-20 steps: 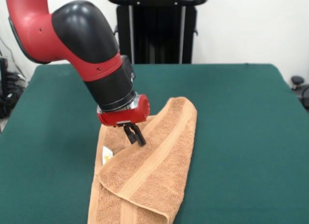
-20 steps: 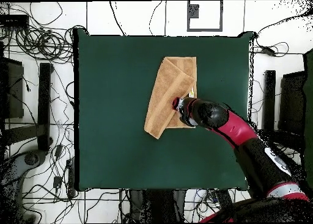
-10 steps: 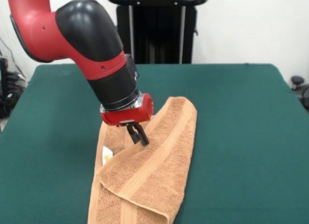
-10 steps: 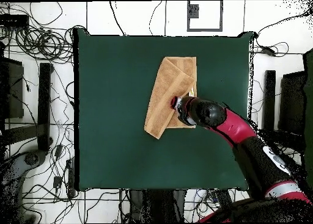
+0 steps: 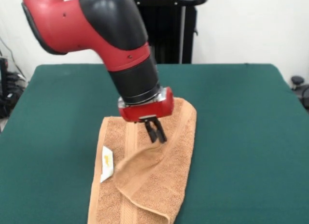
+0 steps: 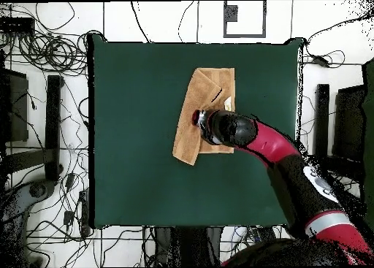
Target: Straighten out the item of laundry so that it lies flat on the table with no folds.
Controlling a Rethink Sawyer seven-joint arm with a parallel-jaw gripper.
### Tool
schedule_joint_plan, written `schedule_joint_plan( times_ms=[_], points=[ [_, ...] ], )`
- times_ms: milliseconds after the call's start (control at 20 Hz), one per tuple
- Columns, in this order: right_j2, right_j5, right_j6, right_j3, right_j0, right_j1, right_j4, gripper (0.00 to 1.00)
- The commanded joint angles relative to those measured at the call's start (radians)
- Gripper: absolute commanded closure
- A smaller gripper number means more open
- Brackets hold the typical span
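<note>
— What do you see on the table [image 5: 241, 113]?
— I see green felt, white walls behind, cables [image 6: 44, 46] on the floor. The towel [image 5: 159, 180] lies folded toward six o'clock of centre.
— And the gripper [image 5: 155, 131]?
— Pinched on the towel's fold, lifting it.

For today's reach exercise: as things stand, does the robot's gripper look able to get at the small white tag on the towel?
Probably yes. The white tag lies uncovered on the towel, beside the lifted fold, and nothing stands between it and the gripper. But the gripper seems shut on that fold, so it would need to release first.
</note>
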State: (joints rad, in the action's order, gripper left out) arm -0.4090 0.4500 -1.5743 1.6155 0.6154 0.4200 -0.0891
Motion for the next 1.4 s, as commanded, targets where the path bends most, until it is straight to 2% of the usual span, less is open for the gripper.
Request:
schedule_joint_plan(
  times_ms=[50,1400],
  points=[
    [0.017,-0.055,-0.213,0.064,-0.097,0.003,0.023,1.0],
    [0.109,-0.181,-0.288,0.134,-0.239,0.034,0.104,1.0]
  ],
)
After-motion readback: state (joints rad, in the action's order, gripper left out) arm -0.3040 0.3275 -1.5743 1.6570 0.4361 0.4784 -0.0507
